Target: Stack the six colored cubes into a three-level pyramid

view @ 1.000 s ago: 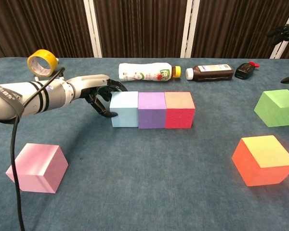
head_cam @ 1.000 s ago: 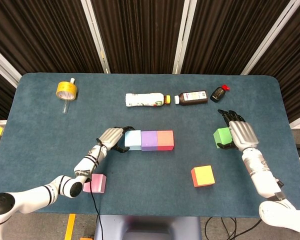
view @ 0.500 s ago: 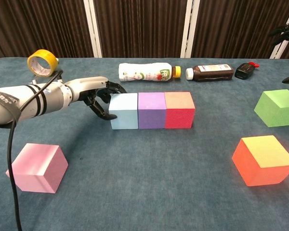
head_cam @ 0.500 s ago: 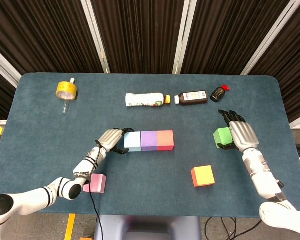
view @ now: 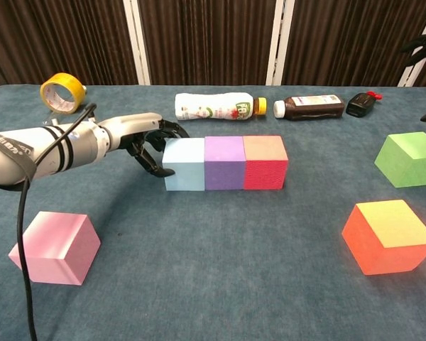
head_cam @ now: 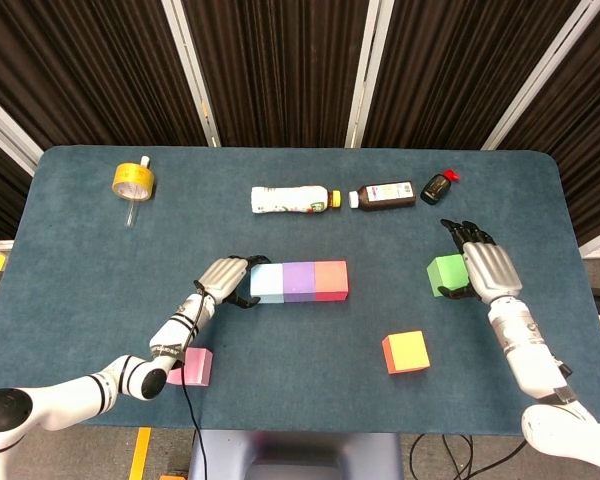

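Row of blue cube (view: 184, 164), purple cube (view: 224, 163) and red cube (view: 264, 162) sits by left hand (view: 143, 136), whose curled fingers touch blue's left face, gripping nothing. Right hand (head_cam: 483, 267), fingers spread, sits just right of green cube (head_cam: 445, 275); grip unclear.

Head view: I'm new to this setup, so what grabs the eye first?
A row of three touching cubes, light blue, purple and red, sits mid-table, with the left hand at its blue end. The right hand is beside a green cube; an orange cube and a pink cube lie nearer the front edge.
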`<action>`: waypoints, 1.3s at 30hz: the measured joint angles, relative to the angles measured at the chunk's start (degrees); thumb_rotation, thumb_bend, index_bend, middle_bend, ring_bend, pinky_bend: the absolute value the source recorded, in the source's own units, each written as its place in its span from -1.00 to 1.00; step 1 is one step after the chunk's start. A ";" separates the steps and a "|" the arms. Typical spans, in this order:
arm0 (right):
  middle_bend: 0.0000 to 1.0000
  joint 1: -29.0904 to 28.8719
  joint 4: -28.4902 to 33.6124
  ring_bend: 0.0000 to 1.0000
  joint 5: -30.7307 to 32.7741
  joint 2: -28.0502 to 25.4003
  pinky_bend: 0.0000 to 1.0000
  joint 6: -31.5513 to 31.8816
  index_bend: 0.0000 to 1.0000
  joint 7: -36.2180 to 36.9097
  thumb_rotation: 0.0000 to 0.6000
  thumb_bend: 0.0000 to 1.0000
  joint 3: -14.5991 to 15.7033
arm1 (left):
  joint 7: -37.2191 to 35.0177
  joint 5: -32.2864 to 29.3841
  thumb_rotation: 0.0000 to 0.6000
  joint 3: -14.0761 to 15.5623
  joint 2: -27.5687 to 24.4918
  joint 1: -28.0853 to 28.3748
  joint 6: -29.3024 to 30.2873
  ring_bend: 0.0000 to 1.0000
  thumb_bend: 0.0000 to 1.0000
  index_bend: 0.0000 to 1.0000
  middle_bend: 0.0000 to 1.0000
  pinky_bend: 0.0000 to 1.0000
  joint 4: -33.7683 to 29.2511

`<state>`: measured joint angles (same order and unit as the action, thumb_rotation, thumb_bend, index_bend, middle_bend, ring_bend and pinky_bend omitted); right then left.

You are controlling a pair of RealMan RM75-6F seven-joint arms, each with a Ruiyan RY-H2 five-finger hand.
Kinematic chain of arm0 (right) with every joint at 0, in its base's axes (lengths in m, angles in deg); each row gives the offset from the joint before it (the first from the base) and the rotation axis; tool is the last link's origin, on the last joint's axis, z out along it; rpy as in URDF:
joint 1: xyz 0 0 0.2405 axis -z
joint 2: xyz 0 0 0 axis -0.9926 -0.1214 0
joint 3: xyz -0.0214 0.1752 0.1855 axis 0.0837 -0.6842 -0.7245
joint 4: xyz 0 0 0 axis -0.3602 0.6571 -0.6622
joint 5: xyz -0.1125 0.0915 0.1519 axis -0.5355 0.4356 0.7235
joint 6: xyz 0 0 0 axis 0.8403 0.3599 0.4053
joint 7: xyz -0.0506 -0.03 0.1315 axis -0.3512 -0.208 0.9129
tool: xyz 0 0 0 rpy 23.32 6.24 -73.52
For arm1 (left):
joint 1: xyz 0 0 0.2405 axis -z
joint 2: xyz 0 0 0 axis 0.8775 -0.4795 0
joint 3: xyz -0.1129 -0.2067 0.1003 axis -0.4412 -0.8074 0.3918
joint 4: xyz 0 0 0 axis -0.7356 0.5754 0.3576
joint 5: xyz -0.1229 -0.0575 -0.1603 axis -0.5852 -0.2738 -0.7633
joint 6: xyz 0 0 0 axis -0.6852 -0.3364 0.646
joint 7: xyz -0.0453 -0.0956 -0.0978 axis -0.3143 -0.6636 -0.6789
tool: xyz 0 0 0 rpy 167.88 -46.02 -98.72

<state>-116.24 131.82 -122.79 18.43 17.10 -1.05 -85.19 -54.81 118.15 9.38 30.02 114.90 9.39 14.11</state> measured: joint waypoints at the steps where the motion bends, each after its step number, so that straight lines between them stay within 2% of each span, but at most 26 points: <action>1: -0.58 0.05 -0.01 -0.82 -0.04 -0.02 -0.54 0.01 -0.78 0.05 1.00 -0.48 0.00 | 0.01 -0.05 1.00 -0.06 0.01 0.01 0.02 -0.43 -0.35 -0.59 -0.37 -0.57 -0.01; 25: -0.58 0.57 -0.42 -0.82 -0.14 0.03 -0.54 -0.01 -0.78 0.43 1.00 -0.48 -0.14 | 0.41 -0.33 1.00 -0.59 0.63 0.67 -0.84 -0.45 -0.34 -0.64 -0.41 -0.57 1.45; 39: -0.58 0.71 -0.50 -0.82 -0.27 0.04 -0.54 -0.33 -0.78 0.35 1.00 -0.48 0.03 | 1.48 0.18 1.00 0.27 0.53 0.67 -1.13 -0.68 -0.33 -0.94 -0.70 -0.57 1.16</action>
<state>-115.53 131.33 -123.06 18.47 16.77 -0.70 -85.15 -53.32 118.33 9.65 30.55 115.57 8.26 15.26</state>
